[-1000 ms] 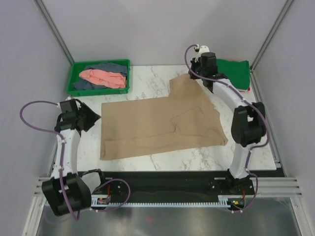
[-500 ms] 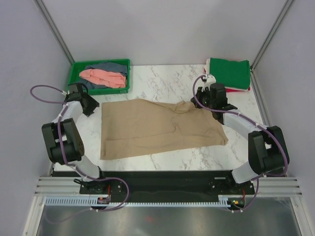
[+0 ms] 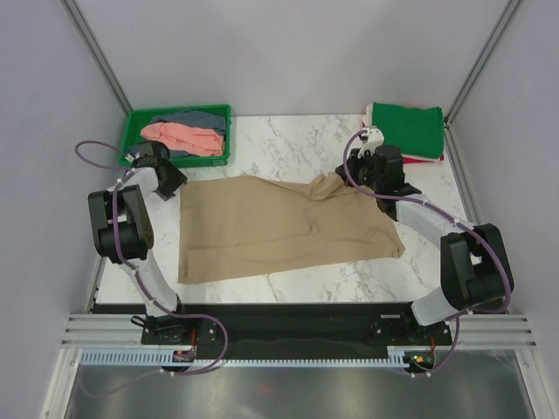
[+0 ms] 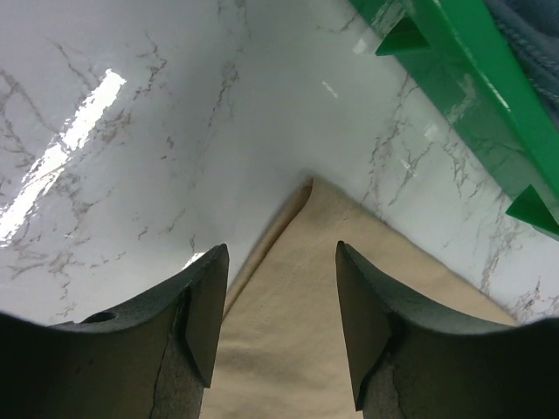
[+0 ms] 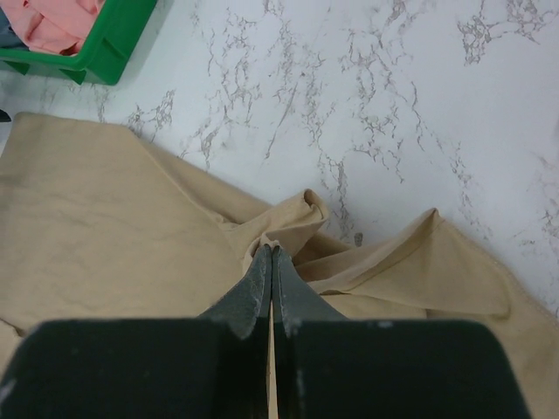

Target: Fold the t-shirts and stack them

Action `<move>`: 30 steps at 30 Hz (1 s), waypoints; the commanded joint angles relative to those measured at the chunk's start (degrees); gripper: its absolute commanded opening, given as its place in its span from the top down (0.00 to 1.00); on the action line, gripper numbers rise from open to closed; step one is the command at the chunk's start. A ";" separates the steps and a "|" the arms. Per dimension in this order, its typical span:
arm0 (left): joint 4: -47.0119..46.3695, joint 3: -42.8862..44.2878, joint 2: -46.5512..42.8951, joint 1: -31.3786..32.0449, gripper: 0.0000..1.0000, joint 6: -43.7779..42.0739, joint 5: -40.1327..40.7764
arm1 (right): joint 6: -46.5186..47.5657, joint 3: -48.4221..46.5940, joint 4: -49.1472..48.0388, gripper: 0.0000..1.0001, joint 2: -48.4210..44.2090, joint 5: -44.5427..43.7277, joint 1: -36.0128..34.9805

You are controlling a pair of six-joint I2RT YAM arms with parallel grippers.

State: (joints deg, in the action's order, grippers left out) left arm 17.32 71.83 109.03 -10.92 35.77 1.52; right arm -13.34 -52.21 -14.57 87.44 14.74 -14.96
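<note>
Item: tan t-shirt [image 3: 279, 231], which is lying spread on the marble table [image 3: 288, 144], bunching at its far right edge where the right fingers [image 5: 255, 288] are pinching a raised fold, while the left fingers [image 4: 203, 301] are standing apart, gripping nothing, over its far left corner near the green tray [image 3: 183, 111].

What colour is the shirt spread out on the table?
The shirt is plain tan, clearest from the top view.

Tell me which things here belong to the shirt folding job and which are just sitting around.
Job: tan t-shirt, pink t-shirt, grey-blue t-shirt, folded dark green t-shirt.
Just there: green tray, marble table.
</note>
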 commanded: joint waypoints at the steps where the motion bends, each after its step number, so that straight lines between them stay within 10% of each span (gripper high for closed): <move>1: -2.12 1.64 2.49 -0.16 0.40 0.18 1.38 | -0.81 -0.18 -3.98 1.00 -0.34 1.78 -0.07; 30: -0.10 8.32 9.97 0.72 0.63 0.27 -4.07 | -0.37 0.79 -4.94 1.00 0.98 -0.68 0.55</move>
State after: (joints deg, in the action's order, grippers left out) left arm 16.14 79.11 116.79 -10.50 36.60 -0.82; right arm -13.91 -51.88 -16.75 88.14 14.35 -14.76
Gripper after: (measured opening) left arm 0.375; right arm 0.007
